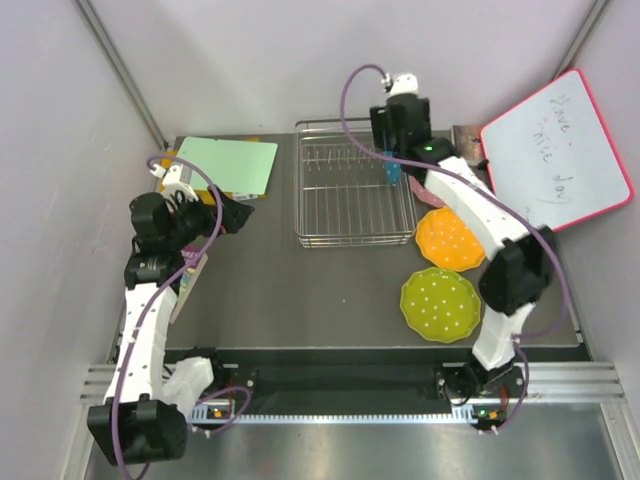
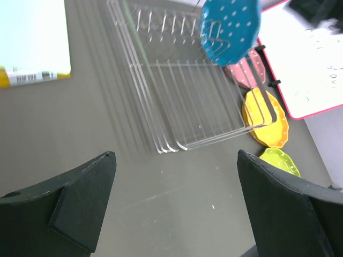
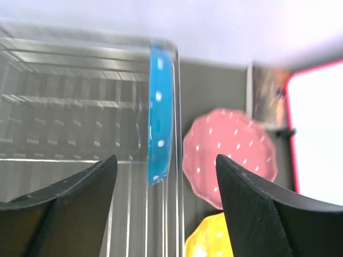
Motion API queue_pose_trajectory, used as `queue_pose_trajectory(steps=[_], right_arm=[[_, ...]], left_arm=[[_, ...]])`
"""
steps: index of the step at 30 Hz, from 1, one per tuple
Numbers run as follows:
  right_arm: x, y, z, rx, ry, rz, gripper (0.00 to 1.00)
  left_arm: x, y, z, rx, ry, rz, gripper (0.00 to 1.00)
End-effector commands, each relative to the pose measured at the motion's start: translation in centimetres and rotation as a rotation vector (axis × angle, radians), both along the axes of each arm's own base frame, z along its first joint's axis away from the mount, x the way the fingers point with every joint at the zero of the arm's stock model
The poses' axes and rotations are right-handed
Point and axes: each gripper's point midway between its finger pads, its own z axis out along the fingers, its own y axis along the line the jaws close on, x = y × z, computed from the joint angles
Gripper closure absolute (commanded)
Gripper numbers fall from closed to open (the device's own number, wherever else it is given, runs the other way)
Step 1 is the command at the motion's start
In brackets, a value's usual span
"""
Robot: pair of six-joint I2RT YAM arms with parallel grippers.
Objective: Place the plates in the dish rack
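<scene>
Blue plate (image 3: 159,118): upright on edge at dish rack's (image 1: 355,241) right side, between the right hand's (image 3: 165,163) parted fingers, touching neither. Pink plate (image 3: 230,155), orange plate (image 1: 449,239), yellow-green plate (image 1: 440,304): on desk (image 1: 270,290), right of rack. Left hand (image 2: 176,160): wide, empty.

My top camera looks steeply down from behind the arm bases (image 1: 485,385), taking in the whole table (image 1: 300,290). The left wrist camera faces the dish rack (image 2: 140,91) from well back, while the right wrist camera sits close at its right-hand rim. All three share the rack and blue plate (image 3: 159,123).
</scene>
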Motion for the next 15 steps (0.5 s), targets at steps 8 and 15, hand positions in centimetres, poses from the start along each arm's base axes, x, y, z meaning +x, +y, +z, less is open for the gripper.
queue_pose_trajectory(steps=[8, 15], right_arm=[[-13.7, -11.7, 6.4, 0.23, 0.02, 0.262, 0.07], [-21.2, -17.0, -1.6, 0.313, 0.351, 0.562, 0.13]], left_arm=[[-4.5, -10.9, 4.4, 0.218, -0.269, -0.494, 0.04], [-10.2, -19.6, -2.5, 0.511, -0.302, -0.925, 0.66]])
